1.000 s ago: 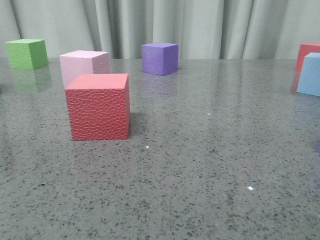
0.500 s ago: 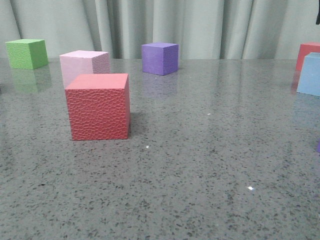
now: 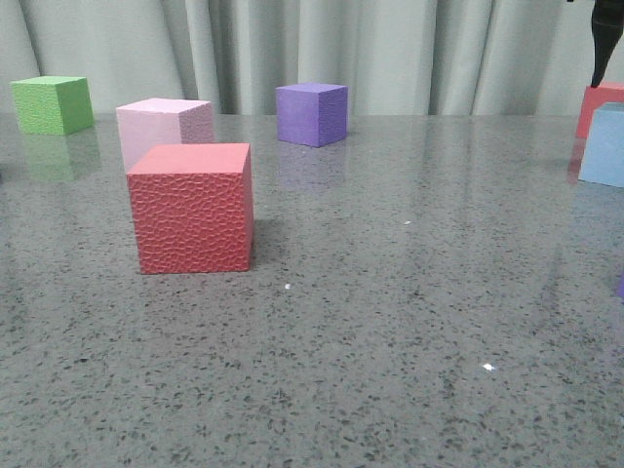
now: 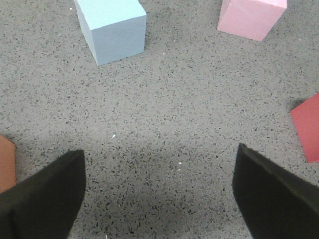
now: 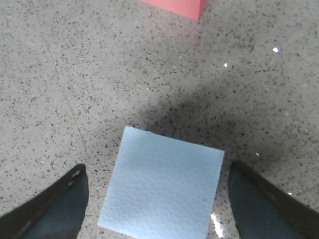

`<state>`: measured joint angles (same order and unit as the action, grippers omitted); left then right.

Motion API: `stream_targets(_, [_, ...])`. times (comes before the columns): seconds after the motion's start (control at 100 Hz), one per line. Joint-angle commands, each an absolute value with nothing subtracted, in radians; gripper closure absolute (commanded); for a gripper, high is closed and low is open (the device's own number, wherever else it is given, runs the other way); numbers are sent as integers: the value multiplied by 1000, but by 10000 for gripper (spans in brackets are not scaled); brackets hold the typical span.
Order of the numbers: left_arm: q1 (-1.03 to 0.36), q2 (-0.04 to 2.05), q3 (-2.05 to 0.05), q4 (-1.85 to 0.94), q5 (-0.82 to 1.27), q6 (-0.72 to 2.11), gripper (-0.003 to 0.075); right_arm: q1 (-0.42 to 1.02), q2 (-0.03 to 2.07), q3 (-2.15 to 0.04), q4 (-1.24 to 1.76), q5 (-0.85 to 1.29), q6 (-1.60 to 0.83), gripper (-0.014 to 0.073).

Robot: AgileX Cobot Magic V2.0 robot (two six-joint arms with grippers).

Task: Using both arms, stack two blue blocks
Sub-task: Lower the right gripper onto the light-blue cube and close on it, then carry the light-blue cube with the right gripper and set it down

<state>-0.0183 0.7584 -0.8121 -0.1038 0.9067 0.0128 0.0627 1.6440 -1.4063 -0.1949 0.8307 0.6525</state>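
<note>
Right wrist view: one blue block [image 5: 162,186] between spread, empty right fingers [image 5: 52,204] | left fingers [image 4: 42,196] spread, empty; one blue block [image 4: 112,30] beyond them

1. The right gripper [image 3: 602,44] now shows in the front view as a dark finger at about 2 o'clock, at the top right corner, above the blue block [image 3: 604,144]; a second ago it is out of view.
2. Half a second ago only a sliver of it shows at the edge.
</note>
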Motion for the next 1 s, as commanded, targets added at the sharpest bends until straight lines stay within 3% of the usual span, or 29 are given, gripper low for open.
stream_targets(0.0, [-25,757,-844,-115,856,11,155,57,1622,-1439,-206,785,652,16])
stream_targets(0.49, [-25,757,-844,-115,856,11,155,57,1690,-1439,-200,785,652,23])
stream_targets(0.78, [-25,757,-844,-115,856,11,155,57,1696,-1439,-200,802,652,286])
stream_targets(0.99, [-25,757,-844,-115,856,11,155,57,1685,-1441,-200,824,652,293])
